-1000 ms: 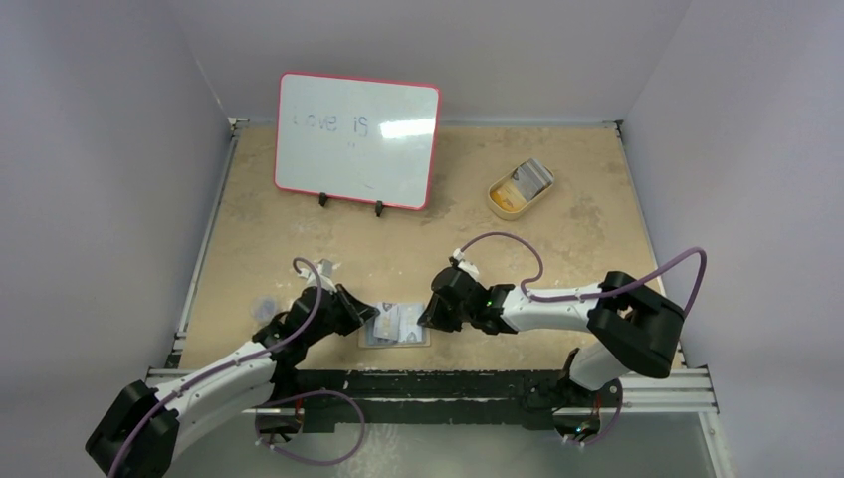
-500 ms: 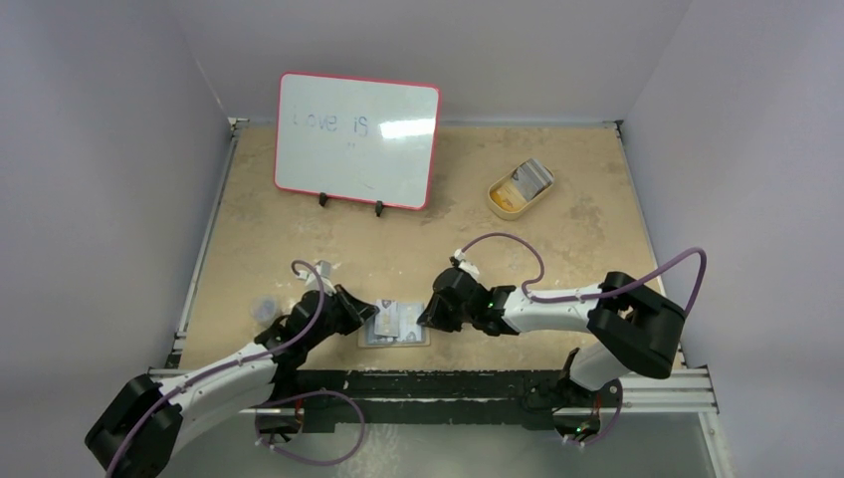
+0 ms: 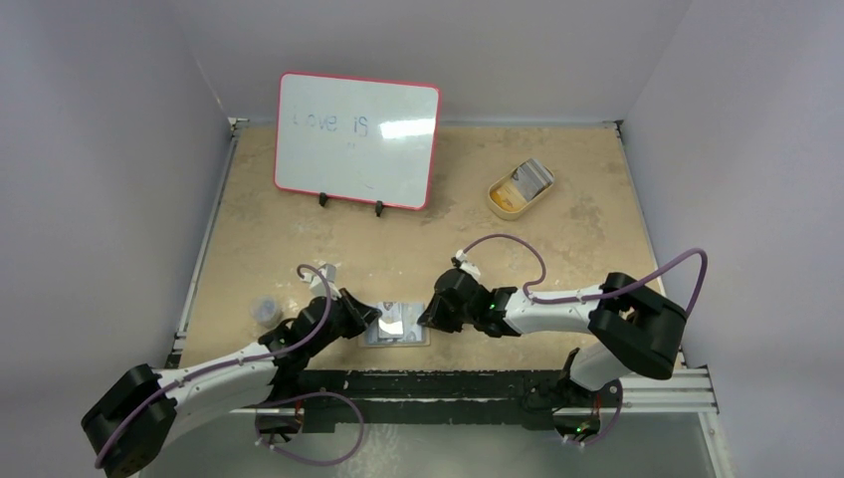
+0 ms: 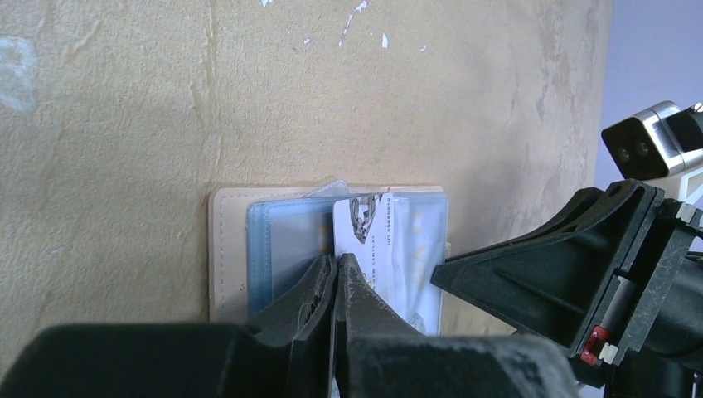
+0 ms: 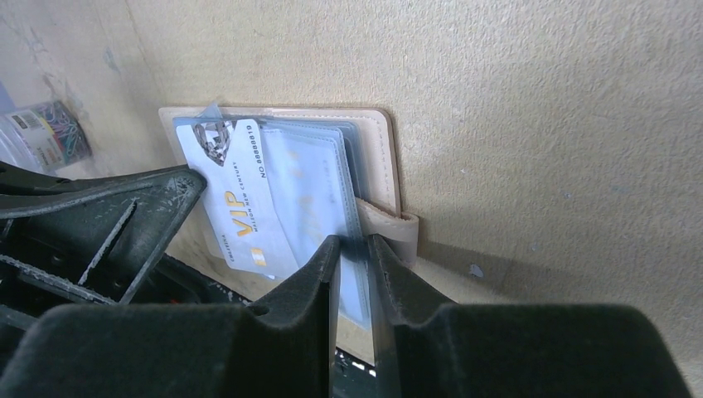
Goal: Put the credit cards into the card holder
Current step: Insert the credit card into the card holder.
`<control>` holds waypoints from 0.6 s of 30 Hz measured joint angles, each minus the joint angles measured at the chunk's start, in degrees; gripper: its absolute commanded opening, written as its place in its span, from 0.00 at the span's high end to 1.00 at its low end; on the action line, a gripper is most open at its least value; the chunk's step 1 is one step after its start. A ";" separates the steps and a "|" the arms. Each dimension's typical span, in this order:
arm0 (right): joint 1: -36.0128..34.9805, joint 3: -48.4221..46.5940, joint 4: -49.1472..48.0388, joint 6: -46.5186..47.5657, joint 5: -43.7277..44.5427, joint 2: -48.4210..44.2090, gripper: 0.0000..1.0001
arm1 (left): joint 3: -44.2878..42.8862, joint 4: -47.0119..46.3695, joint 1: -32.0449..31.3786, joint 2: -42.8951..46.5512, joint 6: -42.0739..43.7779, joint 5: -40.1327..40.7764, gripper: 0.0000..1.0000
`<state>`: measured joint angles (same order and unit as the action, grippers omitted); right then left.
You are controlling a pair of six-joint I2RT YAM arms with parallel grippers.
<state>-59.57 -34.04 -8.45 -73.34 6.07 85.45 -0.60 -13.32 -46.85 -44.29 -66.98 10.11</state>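
card holder [image 3: 397, 335]: tan bifold, lying open and flat on the counter [image 3: 557, 259] at its near edge, between the two hands; clear bluish pocket leaves face up, snap tab [image 5: 399, 230] sticking out on the right-arm side. credit card [image 4: 363, 240]: pale grey-white, printed "vip" with a row of digits and a dark emblem at one end; it lies across the pocket leaves at a slight slant, all of it over the holder, one long side pinched by the left hand [image 4: 336, 272], whose fingers are closed tight on the card's edge. whether the card sits inside a pocket or only on top of the leaves cannot be told. right hand [image 5: 355, 249]: low over the holder from the opposite side, fingers closed narrowly on the edge of the bluish pocket leaves, just beside the snap tab. from above the two hands meet nose to nose over the holder, the card showing as a bright patch between them. other items: red-rimmed whiteboard [image 3: 356, 139], upright at the far left of the counter with faint writing; tan oval dish [image 3: 501, 204], far right, holding grey and tan flat pieces too small to name; small clear tub of coloured paper clips [image 5: 46, 133], on the counter near the left arm.
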 measured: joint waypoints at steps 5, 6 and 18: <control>0.00 0.04 -0.04 -0.09 0.02 -0.02 0.79 | 0.00 0.35 -0.22 0.46 0.07 0.61 1.00; 0.00 0.04 -0.04 -0.09 0.02 -0.02 0.79 | 0.00 0.85 -0.22 0.92 0.13 0.70 1.00; 0.00 0.28 -0.50 -0.15 0.00 -0.02 0.79 | -0.04 5.92 -0.48 4.61 3.15 1.49 1.00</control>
<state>-59.57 -33.76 -8.95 -73.49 6.07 85.43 -0.64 -7.40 -47.33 -39.68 -63.83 11.60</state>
